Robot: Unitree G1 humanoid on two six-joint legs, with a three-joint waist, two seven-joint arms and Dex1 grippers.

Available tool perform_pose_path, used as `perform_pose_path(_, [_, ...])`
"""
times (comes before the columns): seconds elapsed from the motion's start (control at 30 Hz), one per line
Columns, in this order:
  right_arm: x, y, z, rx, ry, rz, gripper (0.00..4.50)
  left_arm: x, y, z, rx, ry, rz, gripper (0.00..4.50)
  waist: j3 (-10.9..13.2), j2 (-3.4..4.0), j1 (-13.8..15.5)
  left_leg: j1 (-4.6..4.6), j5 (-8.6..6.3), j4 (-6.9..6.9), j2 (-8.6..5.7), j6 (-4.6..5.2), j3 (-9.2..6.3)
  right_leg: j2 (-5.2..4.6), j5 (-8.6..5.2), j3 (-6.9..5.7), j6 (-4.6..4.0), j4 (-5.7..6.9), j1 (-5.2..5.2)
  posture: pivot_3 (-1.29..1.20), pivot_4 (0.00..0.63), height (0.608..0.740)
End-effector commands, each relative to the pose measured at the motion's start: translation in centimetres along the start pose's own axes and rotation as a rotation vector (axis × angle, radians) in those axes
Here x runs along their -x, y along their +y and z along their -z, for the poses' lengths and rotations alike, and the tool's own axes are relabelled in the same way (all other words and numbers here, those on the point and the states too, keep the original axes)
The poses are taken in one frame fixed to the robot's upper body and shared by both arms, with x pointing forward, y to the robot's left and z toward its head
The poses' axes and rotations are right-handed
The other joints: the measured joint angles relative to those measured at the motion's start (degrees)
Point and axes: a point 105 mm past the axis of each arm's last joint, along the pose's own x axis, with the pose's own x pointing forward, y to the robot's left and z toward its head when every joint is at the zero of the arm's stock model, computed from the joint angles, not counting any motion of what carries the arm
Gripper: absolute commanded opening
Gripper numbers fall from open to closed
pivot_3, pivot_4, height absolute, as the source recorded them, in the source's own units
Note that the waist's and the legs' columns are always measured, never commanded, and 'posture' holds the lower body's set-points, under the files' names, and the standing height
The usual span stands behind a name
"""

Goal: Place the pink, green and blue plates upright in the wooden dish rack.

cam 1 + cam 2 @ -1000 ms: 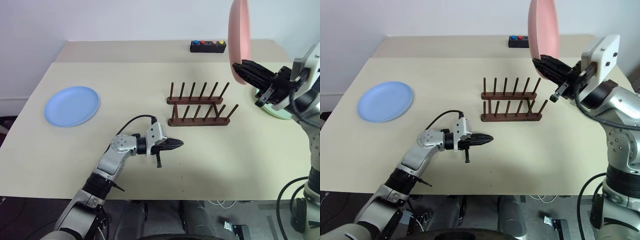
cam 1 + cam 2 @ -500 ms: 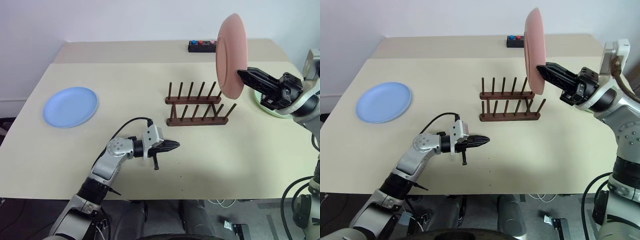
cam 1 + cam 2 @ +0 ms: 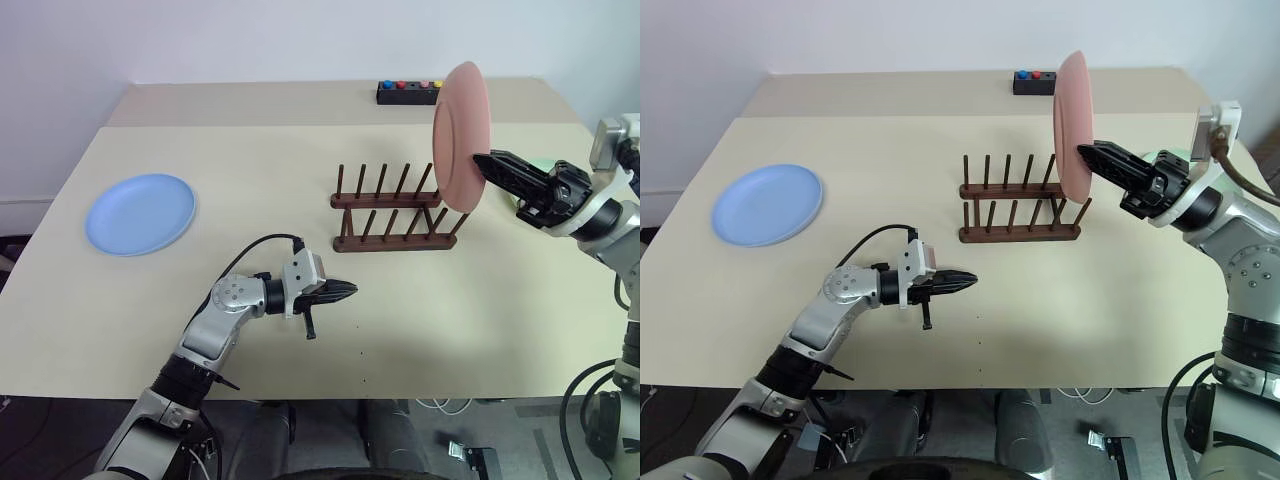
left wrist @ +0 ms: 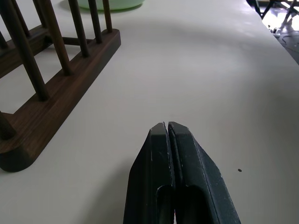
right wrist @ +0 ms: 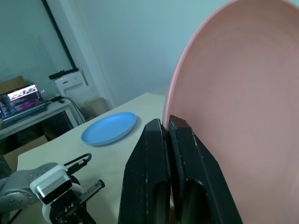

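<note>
Left eye view: the right gripper (image 3: 492,164), clamped on the pink plate (image 3: 460,137), has lowered and turned it upright over the right end of the wooden dish rack (image 3: 395,213), seemingly ready to slot in, while the left gripper (image 3: 345,291) stays closed and empty.

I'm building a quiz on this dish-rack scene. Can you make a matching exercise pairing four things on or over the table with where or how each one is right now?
Things:
1. pink plate
2. blue plate
3. wooden dish rack
4. left gripper

States:
A. lying flat on the table, on the robot's left
B. shut and empty, low over the table in front of the rack
C. held on edge by the right gripper above the rack's right end
D. standing in the middle of the table, no plate in it yet

Pairs: 1-C, 2-A, 3-D, 4-B
</note>
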Motion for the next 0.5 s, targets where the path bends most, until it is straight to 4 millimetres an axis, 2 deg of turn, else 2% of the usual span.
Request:
perform_pose_path(0.03, [0.3, 0.0, -0.6, 0.014, -0.028, 0.000, 0.07, 0.1, 0.1, -1.1, -0.036, -0.025, 0.001, 0.00, 0.00, 0.00, 0.02, 0.00, 0.00, 0.00, 0.00, 0.00, 0.00, 0.00, 0.00, 0.00, 0.00, 0.00, 0.00, 0.00, 0.150, 0.740])
perform_pose_path(0.13, [0.4, -0.1, -0.6, 0.007, -0.032, 0.004, 0.07, 0.1, 0.1, -1.1, -0.036, -0.024, 0.000, 0.00, 0.00, 0.00, 0.02, 0.00, 0.00, 0.00, 0.00, 0.00, 0.00, 0.00, 0.00, 0.00, 0.00, 0.00, 0.00, 0.00, 0.150, 0.740])
perform_pose_path(0.17, [0.5, -0.2, -0.6, 0.006, -0.033, 0.008, 0.31, 0.1, 0.1, -1.1, -0.037, -0.024, -0.001, 0.00, 0.00, 0.00, 0.01, 0.00, 0.00, 0.00, 0.00, 0.00, 0.00, 0.00, 0.00, 0.00, 0.00, 0.00, 0.00, 0.00, 0.150, 0.740])
perform_pose_path(0.27, [0.5, -0.4, -0.5, 0.007, -0.031, 0.019, 1.34, 0.1, 0.1, -1.1, -0.038, -0.024, -0.001, 0.00, 0.00, 0.00, 0.02, 0.00, 0.00, 0.00, 0.00, 0.00, 0.00, 0.00, 0.00, 0.00, 0.00, 0.00, 0.00, 0.00, 0.150, 0.740])
perform_pose_path(0.47, [0.7, -1.1, -0.6, 0.044, -0.029, 0.074, 4.34, 0.0, 0.0, -1.1, -0.036, -0.024, -0.001, 0.00, 0.00, 0.00, 0.01, 0.00, 0.00, 0.00, 0.00, 0.00, 0.00, 0.00, 0.00, 0.00, 0.00, 0.00, 0.00, 0.00, 0.150, 0.740])
perform_pose_path(0.5, [0.8, -1.2, -0.6, 0.053, -0.030, 0.084, 4.34, 0.0, 0.0, -1.1, -0.035, -0.024, -0.001, 0.00, 0.00, 0.00, 0.02, 0.00, 0.00, 0.01, 0.00, 0.00, 0.00, 0.00, 0.00, 0.00, 0.00, 0.00, 0.00, 0.00, 0.150, 0.740])
